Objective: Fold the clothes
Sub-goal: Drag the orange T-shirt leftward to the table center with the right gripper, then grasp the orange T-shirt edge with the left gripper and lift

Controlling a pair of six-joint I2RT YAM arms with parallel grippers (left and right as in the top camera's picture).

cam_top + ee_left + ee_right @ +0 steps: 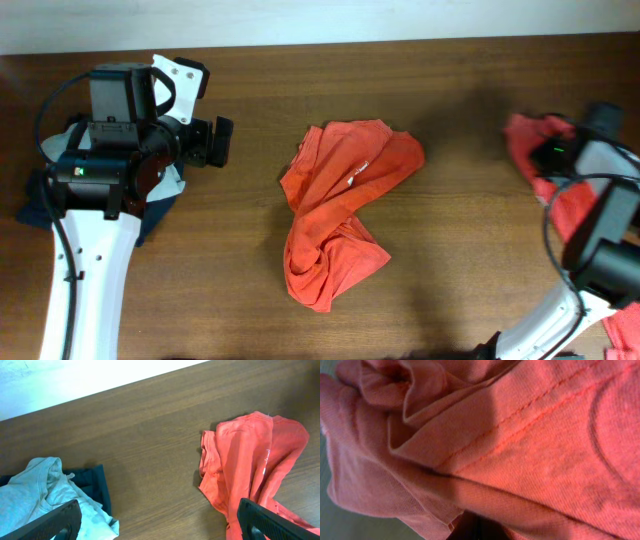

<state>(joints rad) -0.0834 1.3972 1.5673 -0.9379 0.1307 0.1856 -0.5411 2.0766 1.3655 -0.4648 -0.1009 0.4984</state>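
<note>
garments lie heaped beneath the left arm, a pale grey one (45,492) over a navy one (98,481), and the left pincer (222,142) is spread wide above the table (450,300). an orange shirt (340,205) is crumpled mid-table. the right pincer (548,152) is clenched in the red pile (522,135); whether cloth is caught cannot be told. one layer only should be pinched, then raised slowly.

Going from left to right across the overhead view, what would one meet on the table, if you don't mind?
Dark navy garment → left gripper → crumpled orange-red T-shirt → second orange-red garment.
</note>
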